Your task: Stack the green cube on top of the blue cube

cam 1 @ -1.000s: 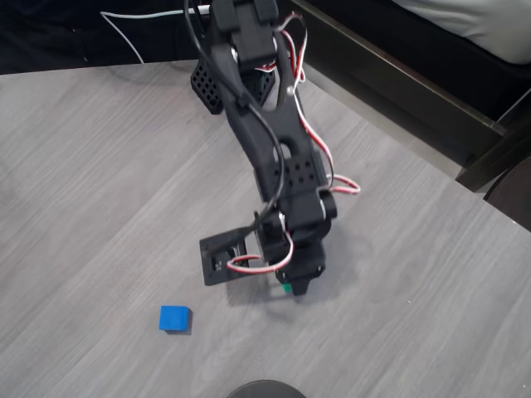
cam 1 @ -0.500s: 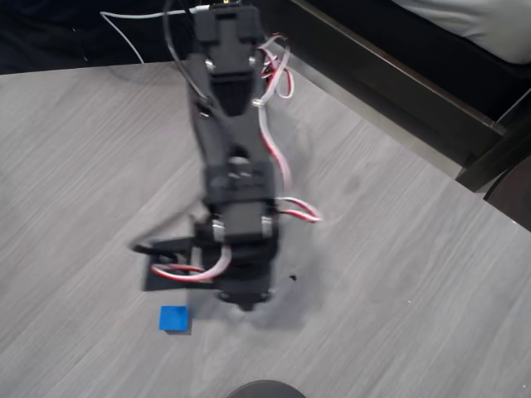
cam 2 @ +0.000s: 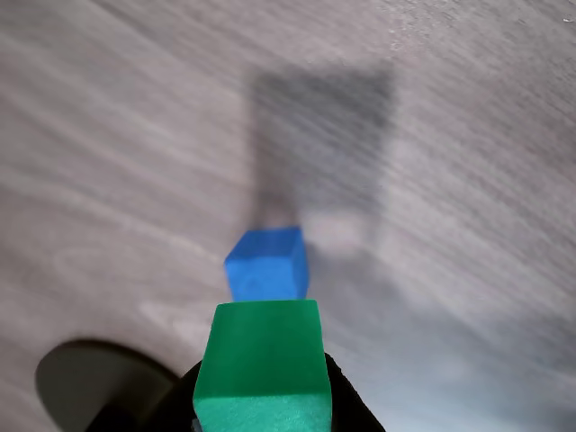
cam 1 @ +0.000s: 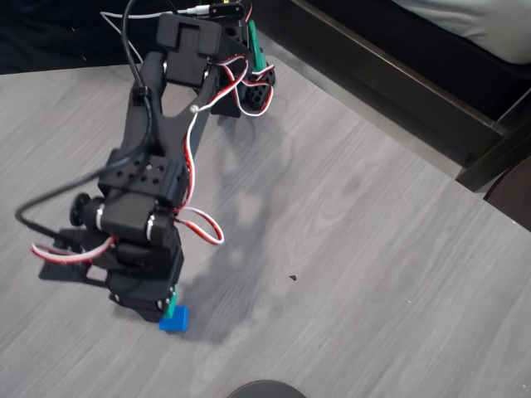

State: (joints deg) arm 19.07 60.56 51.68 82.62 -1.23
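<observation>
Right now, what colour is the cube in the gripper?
Green; the cube in the gripper shows best in the wrist view.

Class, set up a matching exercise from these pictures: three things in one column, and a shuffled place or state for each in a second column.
Things:
1. green cube
2. blue cube
3. tool

Places or states:
A. resting on the grey table
B. shut on a cube
C. held off the table, close to the other cube

Pairs: 1-C, 2-A, 3-B
</observation>
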